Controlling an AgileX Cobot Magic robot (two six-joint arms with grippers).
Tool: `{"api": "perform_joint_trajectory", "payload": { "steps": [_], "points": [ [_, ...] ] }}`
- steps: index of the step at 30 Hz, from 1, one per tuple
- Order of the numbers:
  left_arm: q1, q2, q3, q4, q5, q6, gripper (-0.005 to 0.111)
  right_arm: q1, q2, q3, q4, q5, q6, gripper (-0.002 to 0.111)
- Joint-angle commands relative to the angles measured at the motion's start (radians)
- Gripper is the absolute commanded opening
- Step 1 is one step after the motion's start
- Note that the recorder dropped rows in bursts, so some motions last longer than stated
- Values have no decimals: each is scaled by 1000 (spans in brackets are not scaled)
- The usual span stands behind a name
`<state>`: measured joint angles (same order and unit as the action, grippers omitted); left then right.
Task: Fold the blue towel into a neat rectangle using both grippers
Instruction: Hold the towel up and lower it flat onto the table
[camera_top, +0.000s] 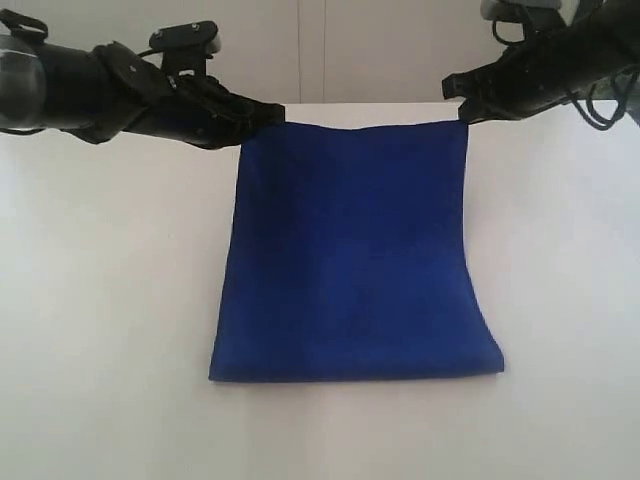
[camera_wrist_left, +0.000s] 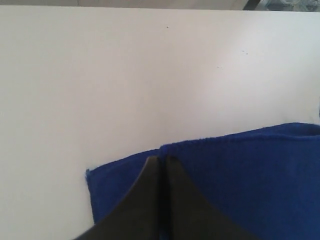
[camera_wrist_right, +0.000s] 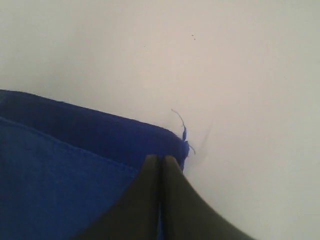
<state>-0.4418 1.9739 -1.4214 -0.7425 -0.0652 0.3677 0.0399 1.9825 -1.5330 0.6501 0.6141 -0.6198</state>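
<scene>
Towel coverage is differing by view: the exterior view is showing the whole blue towel (camera_top: 350, 250) spreading over the white table (camera_top: 100, 300), with one edge stretching straight between the two grippers. Only the right wrist view is showing a loose thread (camera_wrist_right: 181, 125) straying from the corner just beyond the fingertips. Both wrist views are showing a second cloth layer peeking out underneath. The left gripper (camera_wrist_left: 162, 159) is clamping the towel's edge near one corner, jaws pressing together on the fabric. The right gripper (camera_wrist_right: 161, 157) is pinching the opposite corner the same way, jaws squeezing tight on the cloth.
</scene>
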Motion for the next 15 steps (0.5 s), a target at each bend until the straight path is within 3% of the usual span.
{"api": "perform_joint_trajectory", "payload": {
  "steps": [1,15],
  "points": [
    [4,68,-56,-11,-38,-9,0,-1,71,-51,9,-37,-5,0],
    [4,198,-124,-5,-149,31,0,28,221,-143,7,-117,-12,0]
  ]
}}
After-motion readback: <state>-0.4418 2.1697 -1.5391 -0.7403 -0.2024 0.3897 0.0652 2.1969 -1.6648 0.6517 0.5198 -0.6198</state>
